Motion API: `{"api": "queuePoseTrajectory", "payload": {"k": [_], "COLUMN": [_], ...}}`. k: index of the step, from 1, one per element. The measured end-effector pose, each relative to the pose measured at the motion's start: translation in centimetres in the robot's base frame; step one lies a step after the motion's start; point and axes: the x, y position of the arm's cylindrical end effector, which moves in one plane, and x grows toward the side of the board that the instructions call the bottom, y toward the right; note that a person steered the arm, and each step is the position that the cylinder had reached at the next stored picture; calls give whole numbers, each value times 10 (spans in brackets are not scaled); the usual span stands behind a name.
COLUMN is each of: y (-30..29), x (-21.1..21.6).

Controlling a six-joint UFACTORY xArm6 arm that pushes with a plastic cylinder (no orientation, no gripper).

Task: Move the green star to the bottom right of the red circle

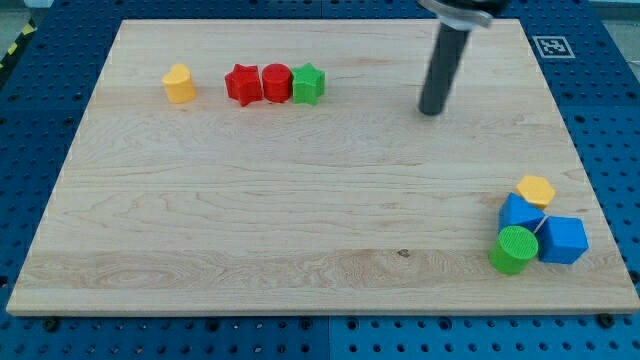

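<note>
The green star (309,83) sits near the view's top, left of centre, touching the right side of the red circle (277,82). A red star (243,84) touches the circle's left side, so the three form a row. My tip (432,110) rests on the board well to the right of the green star, with a wide gap between them. The dark rod rises from the tip toward the view's top edge.
A yellow block (180,84) stands left of the red star. At the view's bottom right a cluster holds a yellow hexagon (536,190), two blue blocks (520,213) (563,240) and a green circle (514,249). The wooden board (300,220) lies on a blue perforated table.
</note>
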Motion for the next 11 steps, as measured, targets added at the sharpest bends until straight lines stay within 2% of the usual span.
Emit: {"api": "queuePoseTrajectory", "payload": {"k": [1, 3, 4, 6, 7, 9, 10, 11], "y": [-4, -84, -95, -189, -177, -100, -88, -92], "x": [-4, -54, -54, -67, -65, 0, 18, 14]}}
